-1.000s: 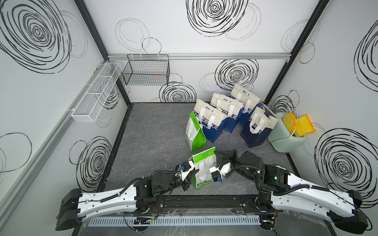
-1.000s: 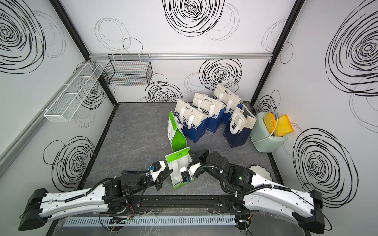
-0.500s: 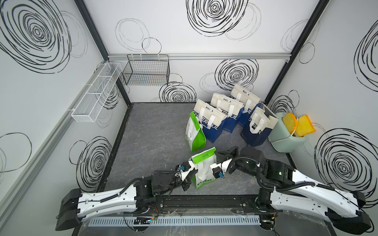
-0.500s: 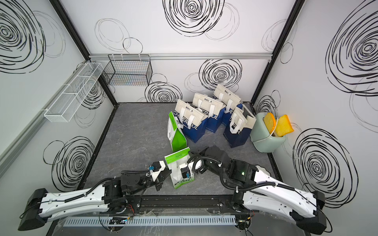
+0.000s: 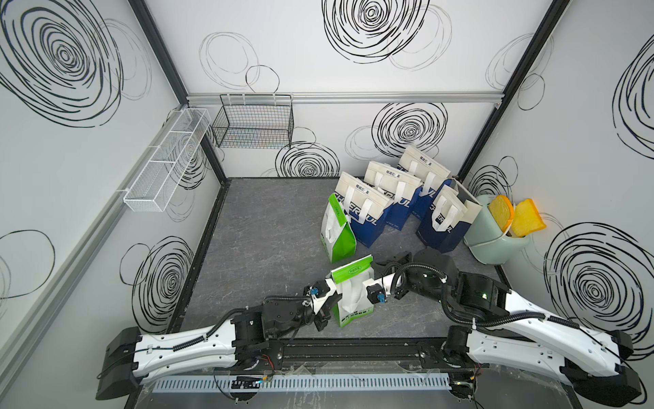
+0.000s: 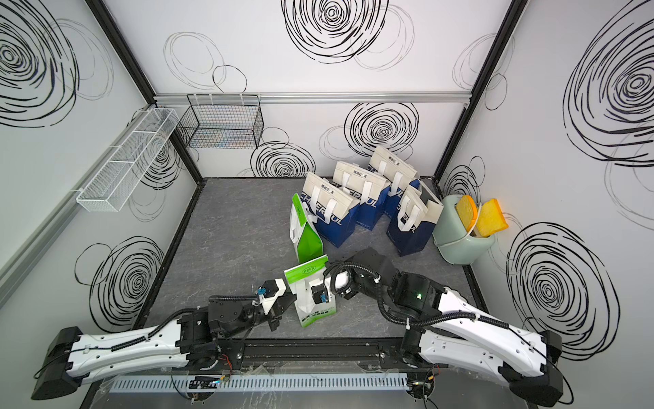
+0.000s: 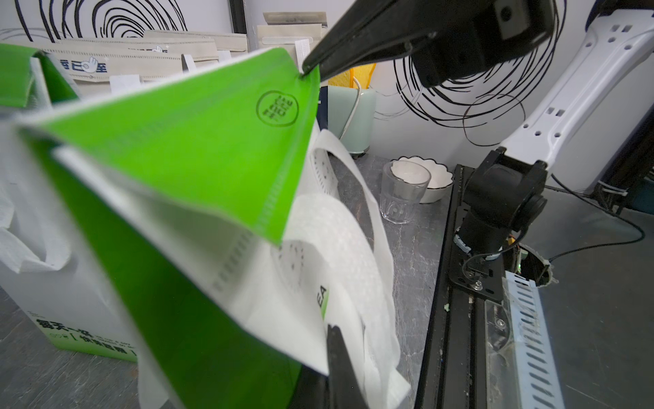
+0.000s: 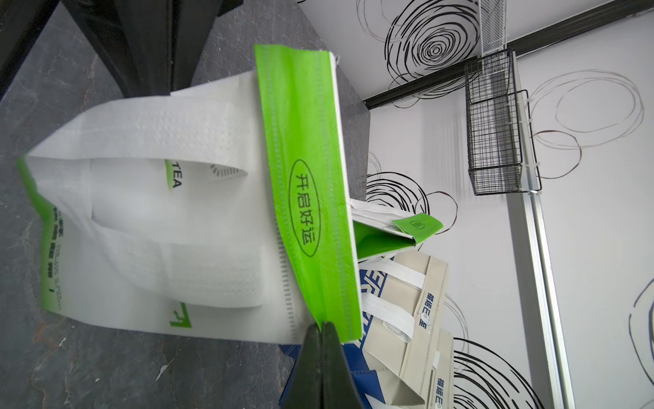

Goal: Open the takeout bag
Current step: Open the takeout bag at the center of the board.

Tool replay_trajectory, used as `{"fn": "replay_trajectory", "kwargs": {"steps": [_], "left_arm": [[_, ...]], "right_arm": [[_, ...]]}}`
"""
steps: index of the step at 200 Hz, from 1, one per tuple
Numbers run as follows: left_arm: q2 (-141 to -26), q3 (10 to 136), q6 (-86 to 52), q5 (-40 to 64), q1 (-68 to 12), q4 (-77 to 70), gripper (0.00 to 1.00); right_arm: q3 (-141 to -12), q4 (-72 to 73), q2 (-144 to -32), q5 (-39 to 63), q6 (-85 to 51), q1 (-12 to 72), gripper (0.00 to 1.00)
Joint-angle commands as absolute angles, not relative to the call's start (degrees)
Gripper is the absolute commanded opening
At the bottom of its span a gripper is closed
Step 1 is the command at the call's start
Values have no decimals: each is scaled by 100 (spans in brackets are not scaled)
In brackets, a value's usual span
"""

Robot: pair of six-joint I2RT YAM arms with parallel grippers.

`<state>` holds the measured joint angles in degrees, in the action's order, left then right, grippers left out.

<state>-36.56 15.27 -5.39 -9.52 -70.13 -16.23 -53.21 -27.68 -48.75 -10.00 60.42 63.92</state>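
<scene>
1. A white wire basket (image 5: 166, 163) hangs on the side wall. A black wire basket (image 5: 253, 124) hangs just beside it on the back wall.
2. The left gripper (image 5: 329, 304) comes in low, its fingers pressed together on the white side edge of the takeout bag (image 5: 354, 297) (one finger shows only partly in its own wrist view).
3. The bag stands upright on the grey tabletop (image 5: 265, 230) near the front rail, between the two grippers. Its green flap (image 5: 352, 271) is folded over the top.
4. A second green-and-white bag (image 5: 336, 230) stands behind it, and a cluster of blue bags (image 5: 375, 212) is further right.
5. The right gripper (image 8: 320, 329) is clamped tight on the flap's corner.
6. A mint bin (image 5: 495, 240) sits in the far right corner.
</scene>
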Motion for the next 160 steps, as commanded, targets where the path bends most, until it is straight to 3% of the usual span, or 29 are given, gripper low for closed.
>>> {"fn": "replay_trajectory", "kwargs": {"steps": [1,160], "left_arm": [[-3573,1618,-553,-890,-7035,-1889,0],[-3665,1616,-534,-950,-7038,-1858,0]], "right_arm": [[-5696,-2441,-4854,-856,5869,6390,0],[-6426,-2608,-4983,-692,4821,6359,0]]}}
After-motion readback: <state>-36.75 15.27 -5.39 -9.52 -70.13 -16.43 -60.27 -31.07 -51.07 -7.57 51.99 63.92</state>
